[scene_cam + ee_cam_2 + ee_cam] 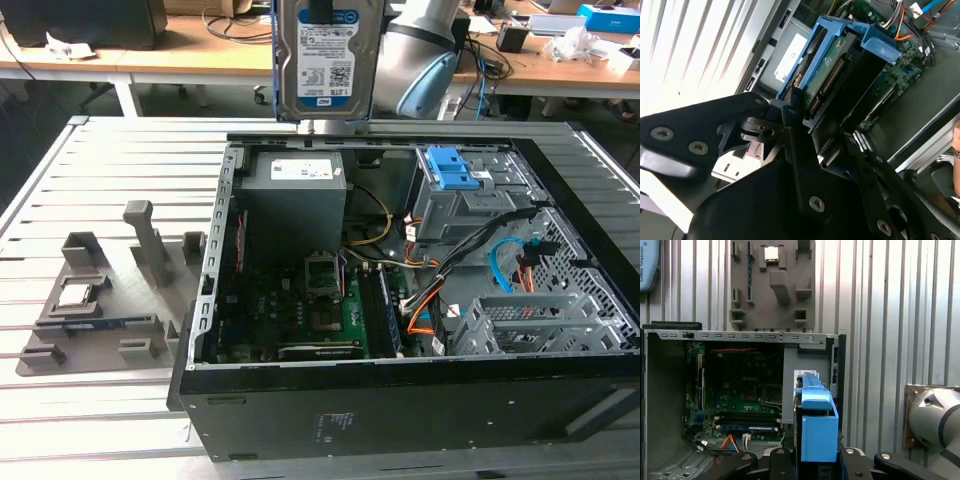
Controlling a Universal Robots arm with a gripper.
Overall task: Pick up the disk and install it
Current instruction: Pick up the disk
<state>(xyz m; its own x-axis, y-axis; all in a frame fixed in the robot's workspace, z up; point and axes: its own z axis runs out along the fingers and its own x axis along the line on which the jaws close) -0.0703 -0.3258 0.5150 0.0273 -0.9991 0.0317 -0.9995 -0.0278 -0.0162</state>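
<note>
The disk (328, 58), a silver hard drive with a white-and-blue label and blue rails, hangs upright high above the back of the open computer case (400, 390), over the power supply (295, 195). In both wrist views my gripper (805, 125) (815, 462) is shut on the disk (837, 65) (816, 432), a black finger (782, 460) on each flat side. The disk's blue rail end points down at the case. The arm (425, 50) stands behind the disk in the exterior view.
Inside the case are a grey bay with a blue latch (455, 185), a motherboard (300, 310), loose cables (500, 260) and a metal drive cage (530, 320). A grey fixture (100, 300) holding a processor chip (75, 295) lies on the slatted table at the exterior view's left.
</note>
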